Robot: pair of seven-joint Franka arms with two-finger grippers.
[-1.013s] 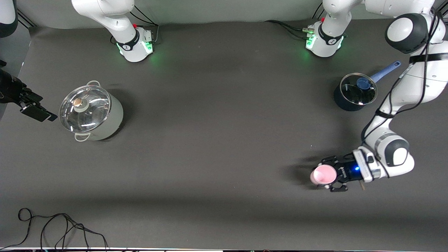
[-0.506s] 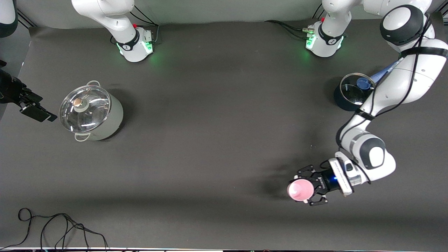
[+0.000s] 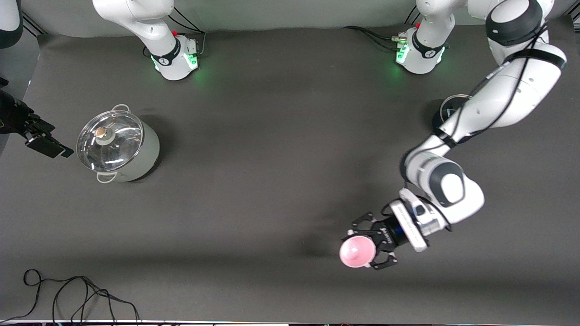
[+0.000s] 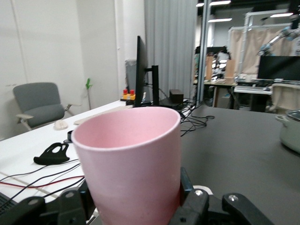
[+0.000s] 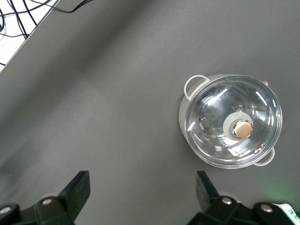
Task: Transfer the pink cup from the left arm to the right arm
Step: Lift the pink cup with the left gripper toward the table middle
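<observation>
Pink cup [image 3: 357,251], upright, pinched by the left gripper [image 3: 369,251] above the table [image 3: 272,158] near its front edge; right gripper [image 3: 45,144], fingers spread, waits beside the steel pot [image 3: 118,145].

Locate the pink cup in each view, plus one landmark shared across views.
Front view: pink cup held up in the left gripper, over the table's front part toward the left arm's end.
Left wrist view: cup fills the centre, upright between the jaws.
Right wrist view: not in it.
Shared landmark: the steel pot.
</observation>
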